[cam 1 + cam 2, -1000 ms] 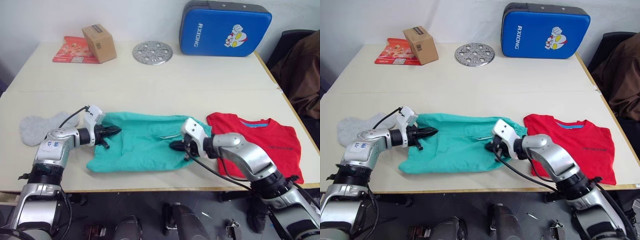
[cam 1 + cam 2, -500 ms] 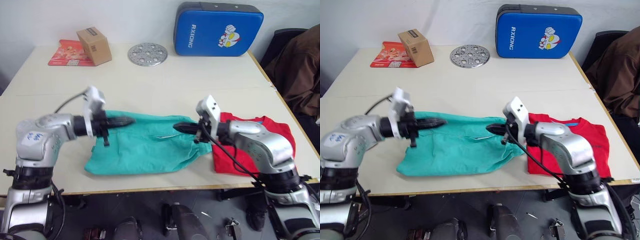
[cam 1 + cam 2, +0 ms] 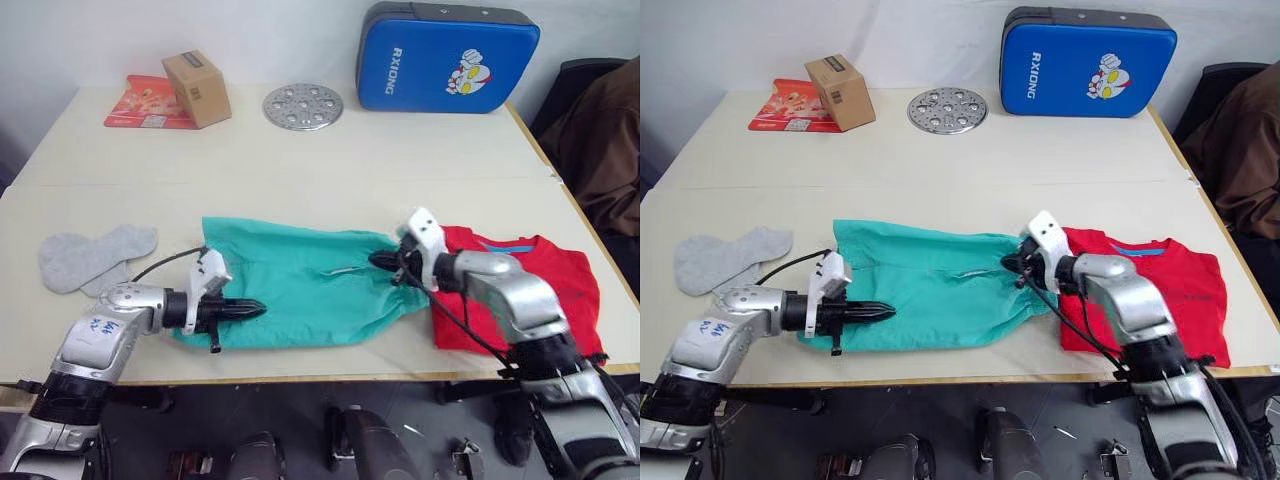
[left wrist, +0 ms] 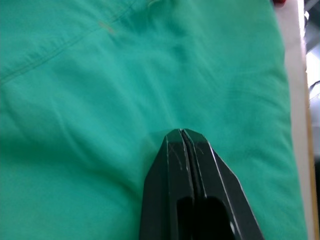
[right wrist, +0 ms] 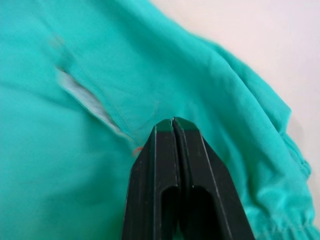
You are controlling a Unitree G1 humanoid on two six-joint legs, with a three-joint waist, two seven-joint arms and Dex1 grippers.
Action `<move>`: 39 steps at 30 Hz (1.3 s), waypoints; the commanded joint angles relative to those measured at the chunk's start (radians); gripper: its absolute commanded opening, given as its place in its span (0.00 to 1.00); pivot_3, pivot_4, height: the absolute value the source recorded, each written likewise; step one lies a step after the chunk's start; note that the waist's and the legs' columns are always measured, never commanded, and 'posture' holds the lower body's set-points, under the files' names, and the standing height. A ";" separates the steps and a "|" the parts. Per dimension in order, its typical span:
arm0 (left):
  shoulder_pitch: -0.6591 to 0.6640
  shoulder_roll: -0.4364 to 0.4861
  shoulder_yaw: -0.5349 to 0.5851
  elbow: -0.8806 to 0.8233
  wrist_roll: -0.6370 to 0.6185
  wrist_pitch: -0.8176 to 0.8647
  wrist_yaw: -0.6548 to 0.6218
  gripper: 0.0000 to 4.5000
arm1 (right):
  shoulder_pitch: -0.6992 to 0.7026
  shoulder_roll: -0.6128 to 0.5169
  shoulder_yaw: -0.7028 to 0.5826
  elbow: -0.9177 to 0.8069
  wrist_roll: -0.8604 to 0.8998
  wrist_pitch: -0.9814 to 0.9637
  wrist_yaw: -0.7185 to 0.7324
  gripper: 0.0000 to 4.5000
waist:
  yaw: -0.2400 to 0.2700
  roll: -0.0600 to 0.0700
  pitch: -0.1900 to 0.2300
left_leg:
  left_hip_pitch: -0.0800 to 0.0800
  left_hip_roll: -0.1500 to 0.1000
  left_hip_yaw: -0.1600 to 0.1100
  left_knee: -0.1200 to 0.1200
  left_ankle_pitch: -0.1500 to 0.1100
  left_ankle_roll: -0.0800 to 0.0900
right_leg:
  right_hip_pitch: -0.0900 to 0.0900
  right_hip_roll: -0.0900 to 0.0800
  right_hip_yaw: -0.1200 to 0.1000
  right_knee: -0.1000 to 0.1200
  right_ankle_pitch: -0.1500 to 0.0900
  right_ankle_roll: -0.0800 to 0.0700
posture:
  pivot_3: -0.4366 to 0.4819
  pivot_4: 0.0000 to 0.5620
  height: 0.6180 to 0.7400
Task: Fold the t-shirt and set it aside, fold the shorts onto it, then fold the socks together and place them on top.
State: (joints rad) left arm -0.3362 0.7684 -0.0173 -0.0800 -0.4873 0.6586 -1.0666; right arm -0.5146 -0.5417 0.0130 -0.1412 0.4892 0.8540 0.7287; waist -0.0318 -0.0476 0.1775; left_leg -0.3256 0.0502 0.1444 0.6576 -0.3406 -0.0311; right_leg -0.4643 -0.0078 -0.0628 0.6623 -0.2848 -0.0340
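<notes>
The teal shorts (image 3: 300,295) lie spread flat near the front edge of the worktop (image 3: 300,165), about midway along it, with the gathered waistband end toward the robot's right, where it overlaps the edge of the red t-shirt (image 3: 530,290). The t-shirt lies flat beside the shorts toward the worktop's front right corner, its blue collar lining facing the back edge. The two light grey socks (image 3: 90,255) lie overlapping each other near the left edge of the worktop, well apart from the shorts. The left gripper (image 3: 255,309) rests low over the front left part of the shorts, pointing toward the robot's right; the left wrist view shows its two black fingers (image 4: 172,165) pressed together with the tips on the teal cloth, and no fold of cloth visibly caught between them. The right gripper (image 3: 378,261) sits at the back right part of the shorts close to the waistband, pointing toward the robot's left; in the right wrist view its fingers (image 5: 162,150) are likewise closed against each other, tips on the fabric beside a pale slit in the cloth. Along the back edge of the worktop stand a blue padded case (image 3: 447,55), a round perforated metal disc (image 3: 303,105), a small cardboard box (image 3: 197,87) and a flat red packet (image 3: 143,103)
</notes>
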 commanded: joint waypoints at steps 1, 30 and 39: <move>-0.066 -0.009 0.032 -0.040 -0.055 0.034 -0.013 0.00 | 0.088 -0.028 -0.253 -0.265 0.260 0.310 -0.078 0.01 | 0.003 0.000 0.000 | 0.000 0.000 0.000 0.000 0.000 0.000 | 0.001 0.000 0.000 0.000 0.000 0.000 | 0.48 0.27 1.00; -0.142 -0.113 -0.138 0.206 0.235 -0.250 0.017 0.00 | 0.248 0.637 -0.608 -0.236 0.652 0.586 -0.924 0.95 | -0.026 -0.002 -0.002 | 0.002 -0.001 0.001 -0.012 0.005 -0.003 | 0.003 0.001 0.003 -0.004 0.000 0.004 | 0.48 0.27 1.00; -0.144 -0.123 -0.131 0.244 0.257 -0.222 0.070 0.00 | 0.240 0.489 -0.422 -0.303 0.600 0.434 -0.799 0.29 | -0.026 -0.001 -0.001 | 0.001 -0.001 0.001 -0.013 0.005 -0.003 | 0.002 0.001 0.003 -0.004 -0.001 0.007 | 0.48 0.27 1.00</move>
State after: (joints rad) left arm -0.4777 0.6474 -0.1597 0.1400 -0.2473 0.4243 -1.0160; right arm -0.2528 -0.0284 -0.4307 -0.3906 1.0803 1.3291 -0.1066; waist -0.0579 -0.0490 0.1760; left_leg -0.3243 0.0490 0.1456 0.6443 -0.3357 -0.0343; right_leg -0.4622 -0.0065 -0.0594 0.6585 -0.2862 -0.0270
